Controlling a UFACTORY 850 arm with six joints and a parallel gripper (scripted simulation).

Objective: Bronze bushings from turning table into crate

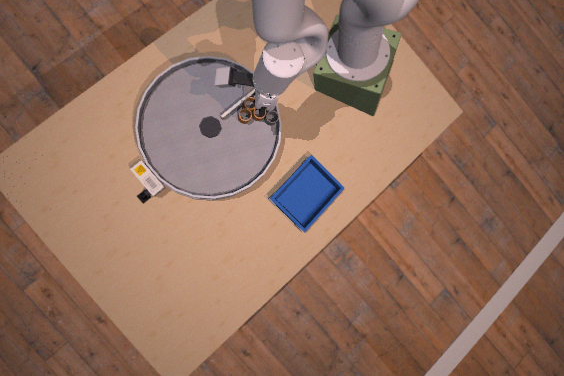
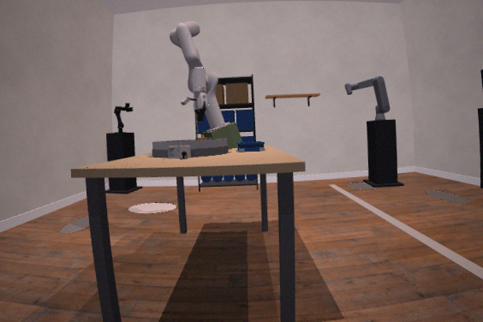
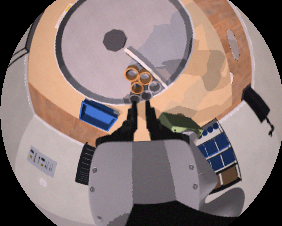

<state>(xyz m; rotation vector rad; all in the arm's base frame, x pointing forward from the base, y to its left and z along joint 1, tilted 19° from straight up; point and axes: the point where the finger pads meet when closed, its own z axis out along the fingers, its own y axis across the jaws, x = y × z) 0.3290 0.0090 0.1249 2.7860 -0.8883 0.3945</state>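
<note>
1. Currently, three bronze bushings (image 1: 240,118) (image 3: 131,80) are sitting near two o'clock on the turning table (image 1: 185,154) (image 2: 190,144) (image 3: 90,50), beside steel ones.
2. The gripper (image 1: 261,110) (image 2: 200,116) (image 3: 141,106) is hovering there, fingers slightly parted, pinching nothing.
3. The crate (image 1: 290,177) (image 2: 251,143) (image 3: 99,105) is lying toward four o'clock.

Top view overhead – exterior low, level – both covering 1 table (image 1: 215,274) (image 2: 188,169).
</note>
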